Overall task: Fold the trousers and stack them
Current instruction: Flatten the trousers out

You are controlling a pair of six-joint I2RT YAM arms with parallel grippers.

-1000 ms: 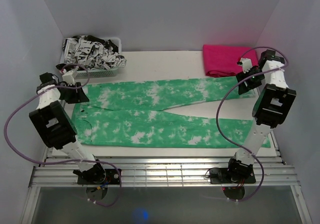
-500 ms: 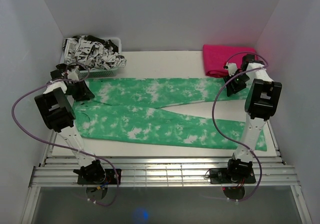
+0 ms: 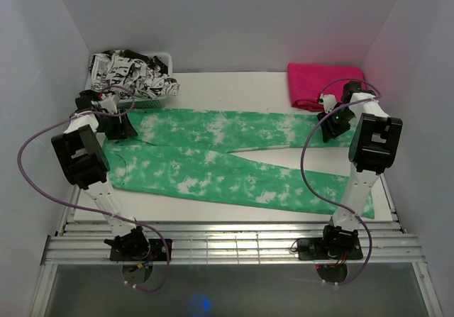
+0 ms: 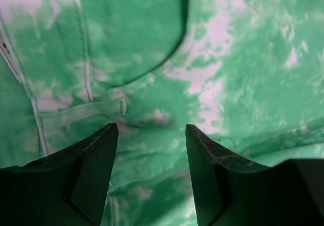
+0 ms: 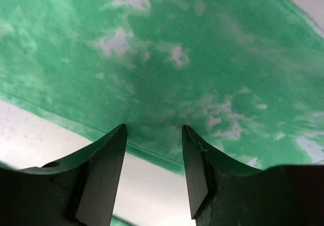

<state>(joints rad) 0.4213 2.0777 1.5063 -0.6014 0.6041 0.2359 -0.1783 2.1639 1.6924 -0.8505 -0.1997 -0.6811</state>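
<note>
**Q:** What do we see at the left gripper (image 4: 151, 131)?

**A:** We see its two dark fingers (image 4: 91, 165) spread apart with nothing pinched between them, poised over the waist end of the trousers (image 4: 243, 59). A belt loop (image 4: 86, 110) lies just beyond the tips. Past it runs the curved edge of a pocket (image 4: 172, 54).

**Q:** And the right gripper (image 5: 154, 130)?

**A:** It is likewise parted and holding nothing. We find it over the far leg's inner edge, where the stitched seam meets the white table (image 5: 30, 135).

**Q:** Where do the trousers lie?

**A:** They lie flat across the table, green with cloudy white blotches, waist at the left and both legs running to the right. The far leg ends just past the right gripper. The near leg slants toward the front right edge. We see the two legs part about midway along.

**Q:** What lies beyond them?

**A:** A folded magenta cloth (image 3: 323, 81) sits at the back right corner, close by the far cuff. At the back left, a white basket (image 3: 152, 103) holds crumpled black-and-white printed fabric (image 3: 131, 72). We cannot read its print at this size.
</note>
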